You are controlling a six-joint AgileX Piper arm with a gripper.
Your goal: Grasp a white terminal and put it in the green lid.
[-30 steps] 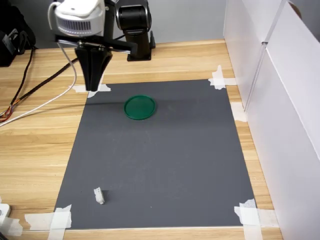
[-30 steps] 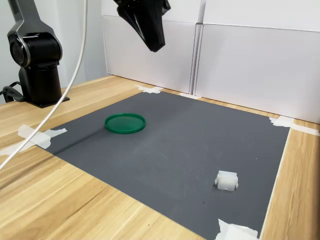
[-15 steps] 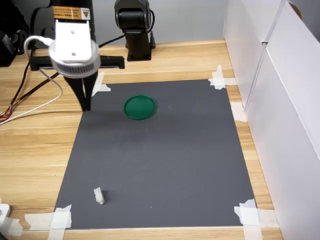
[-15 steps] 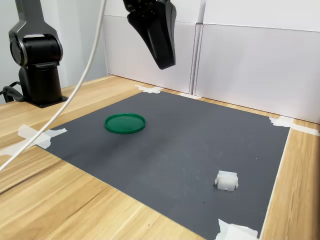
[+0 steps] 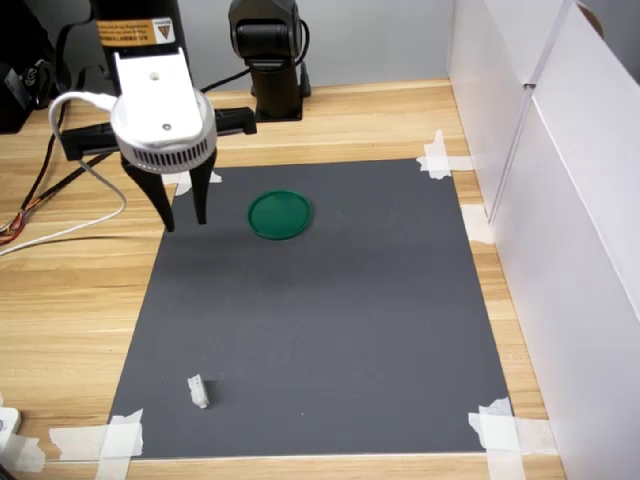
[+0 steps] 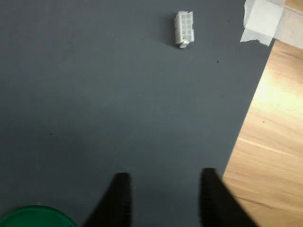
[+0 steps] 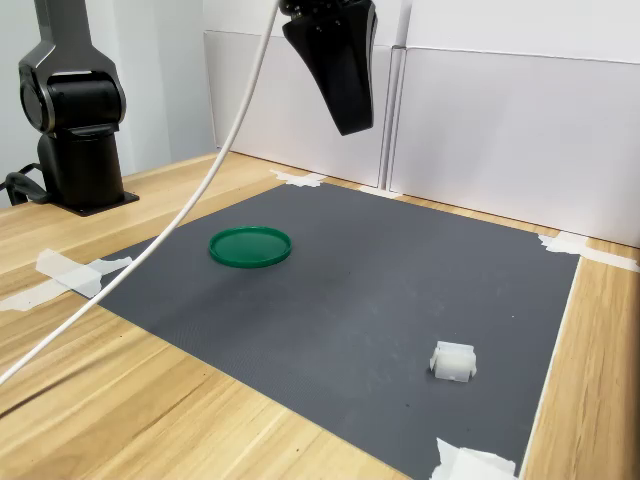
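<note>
Green lid (image 6: 35,216) cut off in wrist view

1. A dark grey mat (image 7: 350,290) lies on a light wooden table (image 7: 150,400), its corners held down by white tape strips (image 7: 70,275).
2. The green lid (image 7: 250,246) lies flat on the mat, toward the second exterior view's left.
3. The white terminal (image 7: 453,361) sits on the mat near its corner at the second exterior view's lower right, well apart from the lid.
4. The gripper (image 7: 347,120) hangs high above the mat, pointing down; its jaws are parted.
5. A white cable (image 7: 160,262) sweeps down from the top toward the second exterior view's lower left.
6. The black arm base (image 7: 75,120) stands on the table at the second exterior view's left.
7. White panels (image 7: 500,130) wall the far side.
</note>
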